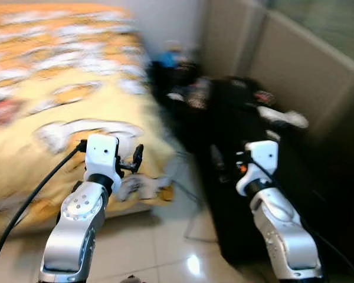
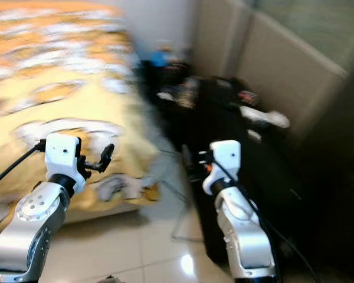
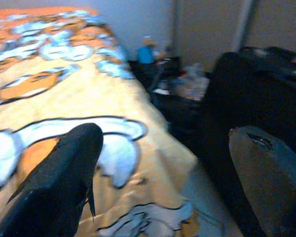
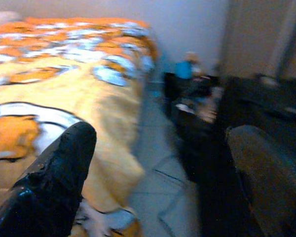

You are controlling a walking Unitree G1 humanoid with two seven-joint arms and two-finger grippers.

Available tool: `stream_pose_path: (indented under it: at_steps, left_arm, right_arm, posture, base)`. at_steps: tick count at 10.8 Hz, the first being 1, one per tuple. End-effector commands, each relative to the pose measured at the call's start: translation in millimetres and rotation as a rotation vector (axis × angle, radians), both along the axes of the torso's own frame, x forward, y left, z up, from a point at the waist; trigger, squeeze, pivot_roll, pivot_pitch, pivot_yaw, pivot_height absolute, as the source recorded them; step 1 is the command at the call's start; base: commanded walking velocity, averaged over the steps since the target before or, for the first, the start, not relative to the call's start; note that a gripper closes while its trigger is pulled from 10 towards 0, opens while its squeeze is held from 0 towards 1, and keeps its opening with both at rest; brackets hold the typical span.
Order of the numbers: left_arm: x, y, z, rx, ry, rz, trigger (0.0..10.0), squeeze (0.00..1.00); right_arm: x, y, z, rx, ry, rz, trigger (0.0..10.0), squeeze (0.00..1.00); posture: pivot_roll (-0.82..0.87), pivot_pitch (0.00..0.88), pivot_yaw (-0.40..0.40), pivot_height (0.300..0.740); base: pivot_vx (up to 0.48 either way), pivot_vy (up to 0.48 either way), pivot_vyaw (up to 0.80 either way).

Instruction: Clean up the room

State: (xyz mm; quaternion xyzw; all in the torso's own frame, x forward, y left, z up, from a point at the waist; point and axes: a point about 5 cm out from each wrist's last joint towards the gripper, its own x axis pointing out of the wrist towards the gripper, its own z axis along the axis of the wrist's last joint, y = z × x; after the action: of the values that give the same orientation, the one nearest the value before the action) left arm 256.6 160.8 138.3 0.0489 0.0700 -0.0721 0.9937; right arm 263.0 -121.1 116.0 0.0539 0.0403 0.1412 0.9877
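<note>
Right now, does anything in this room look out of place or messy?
Yes. Loose items clutter the top of the dark cabinet right of the bed, and a cable trails across the tiled floor between them. The views are blurred, so the items cannot be identified. Both grippers are open and hold nothing.

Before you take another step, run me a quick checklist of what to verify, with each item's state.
1. Left gripper open, nothing between the fingers: ok.
2. Right gripper open, nothing held: ok.
3. Sharp view of the scene: not ok, the head views are blurred.
4. Floor ahead free of snags: not ok, a thin cable lies on the tiles between the bed and the black furniture.
5. What the clutter on the black furniture is: cannot tell, too blurred.
6. Blanket edge hanging clear of the floor: ok.
</note>
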Motion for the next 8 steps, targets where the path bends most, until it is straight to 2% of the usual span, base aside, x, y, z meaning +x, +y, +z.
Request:
stream_pose_path:
  at_steps: [1, 2, 4, 5, 6, 8]
  left_arm:
    - [-0.9, 0.6, 4, 0.006, -0.016, -0.003, 10.0, 1.0]
    - [-1.1, 0.9, 4, 0.009, -0.016, -0.003, 10.0, 1.0]
    - [-0.3, 1.4, 4, 0.018, -0.024, -0.009, 10.0, 1.0]
    - [0.4, 1.3, 5, 0.013, -0.029, -0.009, 10.0, 1.0]
    - [0.7, 1.4, 5, 0.013, -0.029, -0.009, 10.0, 1.0]
    - [0.8, 1.4, 5, 0.011, -0.035, -0.004, 10.0, 1.0]
  right_arm:
    - [0.8, 4.6, 2, 0.084, 0.007, 0.025, 10.0, 0.0]
    - [0.0, 6.2, 2, 0.128, 0.026, 0.04, 10.0, 0.0]
    - [-0.1, -5.2, -3, 0.13, 0.046, -0.02, 10.0, 0.0]
    - [0.2, -7.9, -4, 0.163, 0.058, -0.02, 10.0, 0.0]
    - [1.6, -13.2, -7, 0.097, 0.086, -0.084, 10.0, 0.0]
    - [1.9, -11.0, -8, 0.077, 0.079, -0.055, 10.0, 0.0]
  posture:
    - [0.0, 0.0, -0.012, 0.74]
    - [0.0, 0.0, -0.012, 0.74]
    - [-0.01, 0.0, -0.006, 0.74]
    - [-0.01, 0.0, -0.005, 0.74]
    - [-0.01, 0.0, -0.003, 0.74]
    - [-0.01, 0.0, -0.009, 0.74]
  base:
    - [0.428, 0.0, 0.0]
    - [0.428, 0.0, 0.0]
    - [0.429, 0.0, 0.0]
    - [0.424, 0.0, 0.0]
    - [0.424, 0.0, 0.0]
    - [0.422, 0.0, 0.0]
